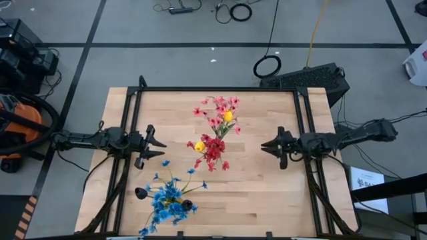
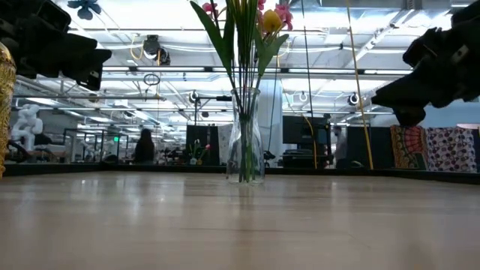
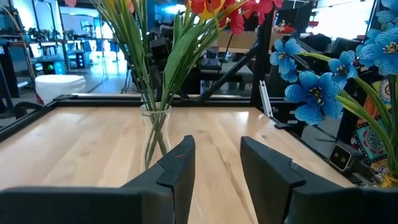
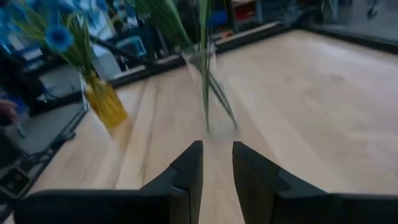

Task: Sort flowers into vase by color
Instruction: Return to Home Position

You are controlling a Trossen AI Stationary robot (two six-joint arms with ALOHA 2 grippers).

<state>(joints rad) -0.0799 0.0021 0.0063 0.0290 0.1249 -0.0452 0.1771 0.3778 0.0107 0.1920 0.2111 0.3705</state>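
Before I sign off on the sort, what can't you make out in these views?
Yellow vase: hidden under its blue artificial blossoms in the high view; cut off by the left edge in the low view.
Clear glass vase: its pink and yellow blossoms run past the top edge in the low view.
Green stems: smeared by blur in the right wrist view, so uncountable.

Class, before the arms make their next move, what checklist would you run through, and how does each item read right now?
1. Left gripper empty, fingers apart: ok.
2. Right gripper empty, fingers apart: ok.
3. Clear vase upright mid-table, holding the red, pink and yellow flowers: ok.
4. Yellow vase holding the blue flowers: ok.
5. Both grippers well apart from the vases: ok.
6. Water in the vases: cannot tell.
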